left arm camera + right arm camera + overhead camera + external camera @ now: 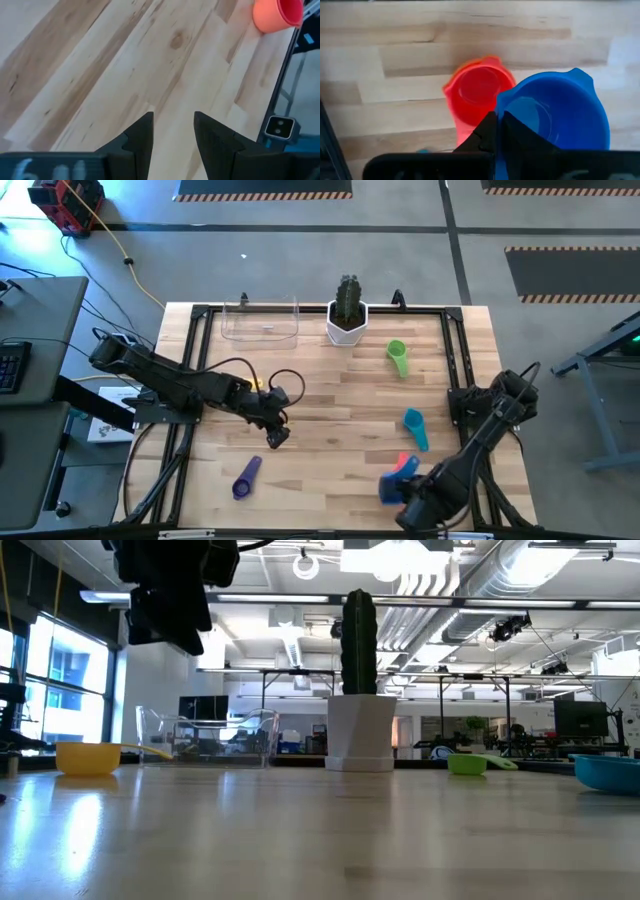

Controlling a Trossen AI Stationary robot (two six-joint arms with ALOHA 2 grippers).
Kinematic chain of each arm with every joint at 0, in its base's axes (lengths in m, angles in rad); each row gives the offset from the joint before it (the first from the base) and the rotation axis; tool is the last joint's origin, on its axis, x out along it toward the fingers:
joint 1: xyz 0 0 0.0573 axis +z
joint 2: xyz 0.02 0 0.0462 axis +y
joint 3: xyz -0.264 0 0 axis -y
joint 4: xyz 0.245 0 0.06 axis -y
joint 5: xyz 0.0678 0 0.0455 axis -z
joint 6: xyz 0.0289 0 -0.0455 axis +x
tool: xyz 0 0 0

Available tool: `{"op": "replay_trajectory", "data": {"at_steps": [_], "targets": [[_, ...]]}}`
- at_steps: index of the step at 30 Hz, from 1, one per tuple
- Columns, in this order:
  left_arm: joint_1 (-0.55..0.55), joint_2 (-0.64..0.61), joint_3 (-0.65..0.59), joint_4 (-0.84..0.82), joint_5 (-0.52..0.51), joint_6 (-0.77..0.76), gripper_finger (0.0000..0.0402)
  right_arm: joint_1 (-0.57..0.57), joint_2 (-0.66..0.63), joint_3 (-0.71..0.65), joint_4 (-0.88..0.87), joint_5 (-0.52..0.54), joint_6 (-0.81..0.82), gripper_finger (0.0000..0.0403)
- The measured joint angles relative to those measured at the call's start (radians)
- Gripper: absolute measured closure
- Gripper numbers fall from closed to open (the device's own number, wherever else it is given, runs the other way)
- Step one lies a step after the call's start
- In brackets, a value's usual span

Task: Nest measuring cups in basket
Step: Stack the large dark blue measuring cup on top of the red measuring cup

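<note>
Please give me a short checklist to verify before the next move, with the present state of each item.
1. Basket free to receive cups: ok, it stands at the far edge beside the cactus pot and looks empty.
2. Left end effector empty: ok, fingers apart over bare wood, nothing between them.
3. Right end effector holds the blue cup: ok, shut on its rim.
4. Red cup clear of the blue cup: ok, the red cup lies on the table and the blue one is held up in the air.
5. Other cups reachable: ok, green cup, teal cup, purple cup lie apart in the open.
6. Yellow cup position: cannot tell exactly.
</note>
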Motion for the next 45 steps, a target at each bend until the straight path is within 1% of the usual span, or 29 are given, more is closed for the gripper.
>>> {"op": "replay_trajectory", "data": {"at_steps": [5,8,11,15,21,30,33,41,45], "targets": [[0.000,0.000,0.000,0.001,0.000,-0.062,0.0271,0.033,-0.001,-0.027,0.016,-0.065,-0.019,0.0402],[0.000,0.000,0.000,0.001,0.000,-0.092,0.0271,0.046,-0.011,-0.078,0.081,-0.059,-0.018,0.0402],[-0.001,0.000,0.000,0.002,0.000,-0.109,0.0271,0.049,-0.052,-0.148,0.161,-0.046,-0.018,0.0402],[-0.002,0.000,0.000,0.005,0.000,-0.117,0.0271,0.047,-0.107,-0.244,0.203,-0.012,0.003,0.0402],[-0.002,0.000,0.000,0.005,0.000,-0.129,0.0271,0.046,-0.160,-0.350,0.291,-0.044,0.001,0.0402],[-0.002,0.000,0.000,0.005,-0.003,-0.162,0.0271,0.043,-0.167,-0.414,0.339,-0.059,-0.075,0.0402],[-0.002,0.000,0.000,0.005,-0.004,-0.170,0.0271,0.038,-0.167,-0.430,0.349,-0.055,-0.076,0.0402],[-0.002,0.000,0.000,0.005,-0.005,-0.187,0.0271,0.038,-0.167,-0.430,0.350,-0.052,-0.099,0.0402],[-0.002,0.000,0.000,0.005,-0.005,-0.187,0.0271,0.038,-0.167,-0.430,0.350,-0.067,-0.097,0.0402]]}}
